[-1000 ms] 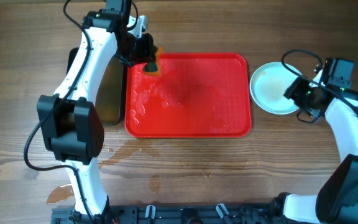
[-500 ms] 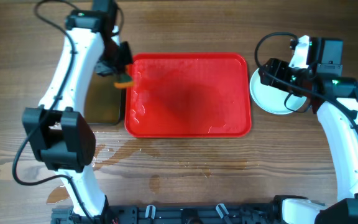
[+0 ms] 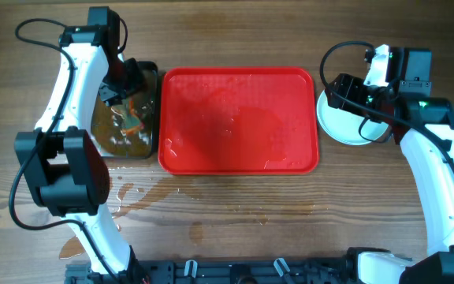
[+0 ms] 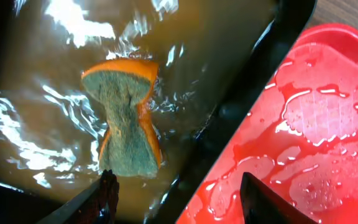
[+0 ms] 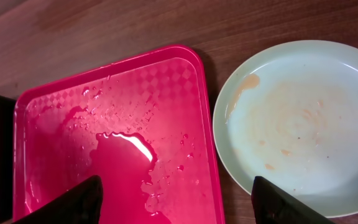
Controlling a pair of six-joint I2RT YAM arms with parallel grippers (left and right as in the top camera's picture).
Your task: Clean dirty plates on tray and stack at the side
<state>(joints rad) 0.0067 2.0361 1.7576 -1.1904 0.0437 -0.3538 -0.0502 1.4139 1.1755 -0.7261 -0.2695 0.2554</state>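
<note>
Tray (image 3: 239,118): bright red, reads pinker in right wrist view. Faint checker/grid emboss, glossy wet sheen in patches.
Plate (image 5: 303,124): pale mint-white w/ faint orange-brown streaks, small orange dab nr rim.
Sponge (image 4: 126,124): orange body, dull grey-green scour face.
Pan (image 4: 250,93): black. Water (image 4: 36,124) in it: murky olive-brown w/ white glints.
Table (image 3: 235,229): mid-brown wood grain, darker wet blotches twd front.
Left arm (image 3: 73,79) & right arm (image 3: 440,181): white shells, black joints.
Left claw (image 4: 182,193) & right claw (image 5: 178,186): black.
</note>
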